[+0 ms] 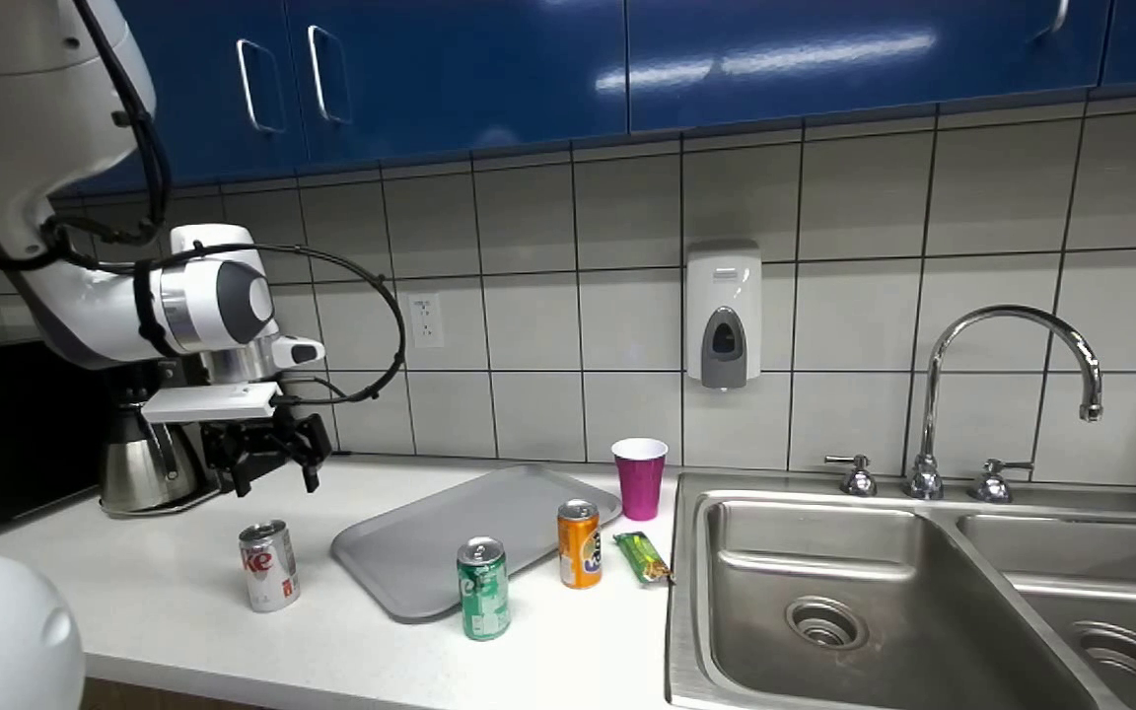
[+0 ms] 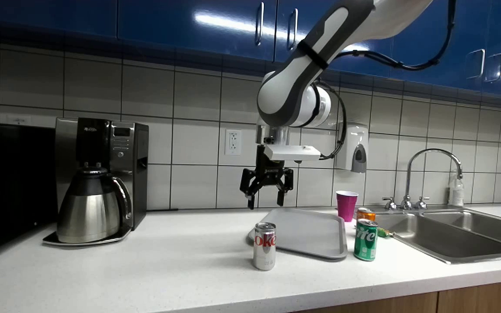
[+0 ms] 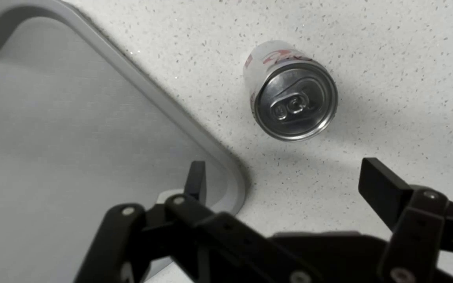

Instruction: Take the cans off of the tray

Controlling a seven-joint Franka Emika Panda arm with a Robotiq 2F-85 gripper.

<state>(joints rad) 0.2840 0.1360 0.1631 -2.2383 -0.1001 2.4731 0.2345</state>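
The task looks finished: the cylindrical silver metal can point(image 2: 264, 246), orange can point(image 1: 580, 545) and green can point(image 1: 484, 597) all stand on the white surface point(image 1: 361, 659) beside the flat grey plastic tray point(image 1: 460, 528), the black metal pincer point(image 2: 265, 201) spread wide and empty.

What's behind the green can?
In an exterior view, the top of the orange can and part of a green packet show behind the green can; the rest of both is covered.

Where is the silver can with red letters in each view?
In an exterior view, the silver can: lower left, left of the grey tray.
In an exterior view, the silver can: lower half, just right of centre.
In the wrist view, the silver can: upper half, right of centre.
Shared landmark: the grey tray.
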